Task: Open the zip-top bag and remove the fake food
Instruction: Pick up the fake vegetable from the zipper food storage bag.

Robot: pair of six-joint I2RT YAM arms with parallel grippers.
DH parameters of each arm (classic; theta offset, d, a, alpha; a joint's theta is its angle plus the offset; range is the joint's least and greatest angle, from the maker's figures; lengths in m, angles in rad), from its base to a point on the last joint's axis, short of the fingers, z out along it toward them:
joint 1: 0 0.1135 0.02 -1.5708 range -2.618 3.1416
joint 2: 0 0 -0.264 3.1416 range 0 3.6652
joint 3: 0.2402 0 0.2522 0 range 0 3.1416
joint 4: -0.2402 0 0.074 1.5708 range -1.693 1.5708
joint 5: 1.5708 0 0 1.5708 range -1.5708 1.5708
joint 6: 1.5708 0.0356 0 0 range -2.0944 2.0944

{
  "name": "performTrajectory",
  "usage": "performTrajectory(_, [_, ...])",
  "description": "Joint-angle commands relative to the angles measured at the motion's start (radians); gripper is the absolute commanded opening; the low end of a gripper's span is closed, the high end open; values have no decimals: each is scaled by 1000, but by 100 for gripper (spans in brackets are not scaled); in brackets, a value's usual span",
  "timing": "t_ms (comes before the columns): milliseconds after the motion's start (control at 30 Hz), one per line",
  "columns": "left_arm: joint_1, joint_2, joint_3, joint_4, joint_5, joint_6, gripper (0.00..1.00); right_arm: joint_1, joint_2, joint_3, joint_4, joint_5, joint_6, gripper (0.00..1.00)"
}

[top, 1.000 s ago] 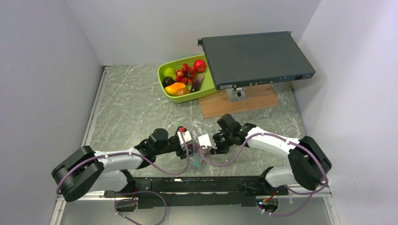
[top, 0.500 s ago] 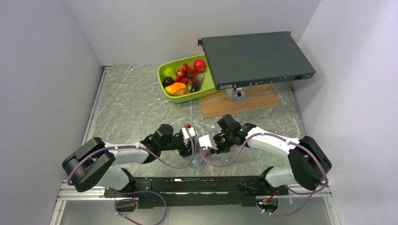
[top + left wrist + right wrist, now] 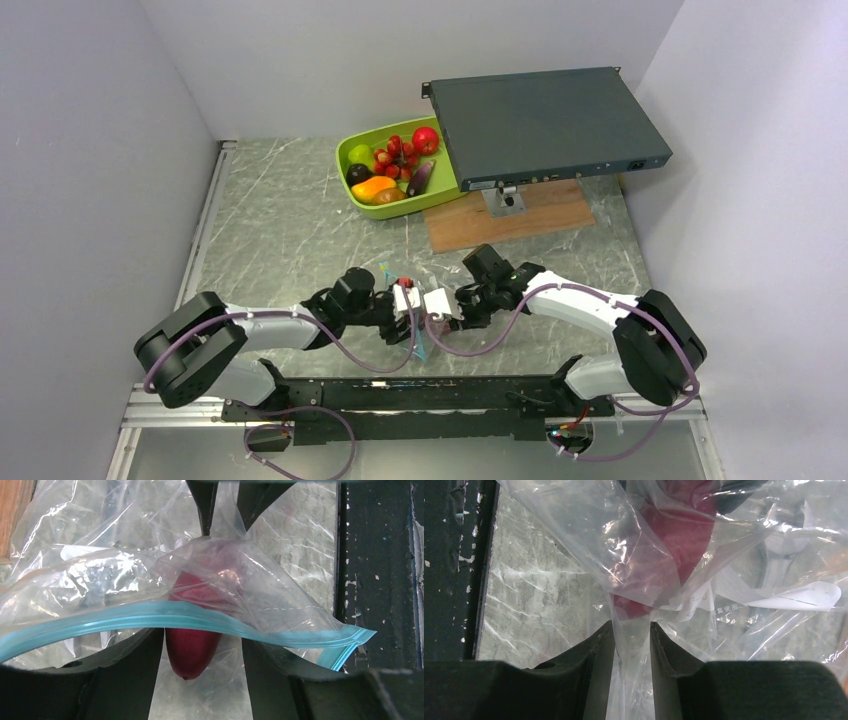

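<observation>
The clear zip-top bag [image 3: 421, 343] hangs between my two grippers at the table's near middle. Its blue zip strip [image 3: 150, 615] runs across the left wrist view. A dark red oblong fruit [image 3: 192, 650] sits inside the bag's mouth and also shows in the right wrist view [image 3: 674, 545]. My left gripper [image 3: 405, 299] [image 3: 202, 630] is open, its fingers either side of that fruit, with a gap on the right. My right gripper [image 3: 437, 302] [image 3: 631, 625] is part open around a bunched fold of the bag. More fake food [image 3: 390, 165] lies in the lime-green tray [image 3: 345, 150].
A dark grey flat device [image 3: 545, 125] stands on a mount over a wooden board [image 3: 520, 215] at the back right, next to the tray. A black rail [image 3: 420, 395] runs along the near edge. Walls close in on the left, back and right.
My left arm has reached rightwards, bringing its gripper up against the bag and the right gripper. The right arm has barely moved and its fingers are still apart.
</observation>
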Motion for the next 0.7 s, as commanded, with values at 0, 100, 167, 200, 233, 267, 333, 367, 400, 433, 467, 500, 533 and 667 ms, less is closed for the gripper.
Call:
performTrajectory(0, [-24,5,20,0,34,59,62,4,8,11,1,-9,5,31])
performTrajectory(100, [-42,31,45,2,23,66,58,5,11,10,17,9,24,27])
performTrajectory(167, [-50,36,49,14,19,63,55,4,16,11,32,23,42,22])
performTrajectory(200, [-53,36,46,21,18,60,53,4,18,12,38,30,52,19])
performTrajectory(233, [-54,33,46,20,21,59,48,4,22,14,46,40,62,16])
performTrajectory(267, [-55,31,48,13,21,58,44,4,27,16,51,48,71,12])
performTrajectory(333, [-55,25,51,-2,16,45,41,4,35,23,63,63,87,7])
performTrajectory(367, [-55,22,49,-3,15,37,41,4,37,23,68,67,94,6])
performTrajectory(400, [-55,18,46,0,14,26,42,4,36,23,73,71,101,5])
performTrajectory(433, [-56,17,44,6,17,13,43,5,37,24,78,73,108,5])
performTrajectory(467, [-57,16,44,13,19,1,46,5,37,23,79,74,114,4])
performTrajectory(500, [-59,18,43,17,22,-10,48,5,37,25,82,76,119,4])
performTrajectory(533, [-61,22,46,21,25,-16,50,4,35,27,88,80,129,4])
performTrajectory(667, [-63,64,78,-1,48,-33,52,1,34,31,102,94,152,4])
